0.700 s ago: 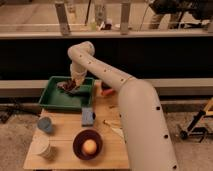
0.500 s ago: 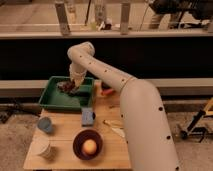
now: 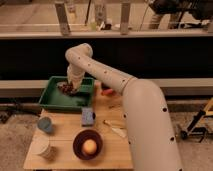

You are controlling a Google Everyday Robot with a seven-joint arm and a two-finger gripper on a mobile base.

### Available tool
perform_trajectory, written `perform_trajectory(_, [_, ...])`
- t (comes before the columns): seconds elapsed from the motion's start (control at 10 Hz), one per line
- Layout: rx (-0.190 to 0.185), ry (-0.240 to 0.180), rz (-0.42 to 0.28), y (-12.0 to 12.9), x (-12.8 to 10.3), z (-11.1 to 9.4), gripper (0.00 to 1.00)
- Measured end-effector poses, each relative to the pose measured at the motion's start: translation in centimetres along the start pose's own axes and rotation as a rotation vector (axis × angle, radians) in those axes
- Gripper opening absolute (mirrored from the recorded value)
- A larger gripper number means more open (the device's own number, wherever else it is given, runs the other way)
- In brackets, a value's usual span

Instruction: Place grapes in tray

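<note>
White arm (image 3: pixel 102 72) bends down over green tray (image 3: pixel 50 101) at wooden table's (image 3: pixel 116 150) far left; gripper (image 3: pixel 73 86) above tray's back part, right at dark grapes (image 3: pixel 65 88). Blue sponge (image 3: pixel 88 116) just in front of tray, red-orange item (image 3: pixel 107 92) beside tray's right end. Dark bowl (image 3: pixel 76 145) holds orange fruit (image 3: pixel 89 146); blue cup (image 3: pixel 45 124) and white cup (image 3: pixel 44 148) at left edge

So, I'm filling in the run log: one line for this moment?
pincer: above tray | grapes: at pincer | release: unconfirmed
</note>
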Motion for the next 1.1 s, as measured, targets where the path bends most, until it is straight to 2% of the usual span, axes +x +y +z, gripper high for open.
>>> perform_trajectory(0.1, [-0.003, 0.002, -0.002, -0.1, -0.1, 0.1, 0.36])
perform_trajectory(0.2, [-0.006, 0.003, -0.006, -0.2, -0.2, 0.3, 0.49])
perform_trajectory(0.3, [-0.008, 0.004, -0.01, -0.3, -0.4, 0.4, 0.66])
perform_trajectory(0.4, [-0.008, 0.003, -0.011, -0.3, -0.5, 0.5, 0.76])
perform_trajectory(0.5, [-0.005, 0.0, -0.015, -0.3, -0.6, 0.5, 0.8])
perform_trajectory(1.1, [0.002, -0.009, -0.047, -0.6, -1.2, 0.3, 0.8])
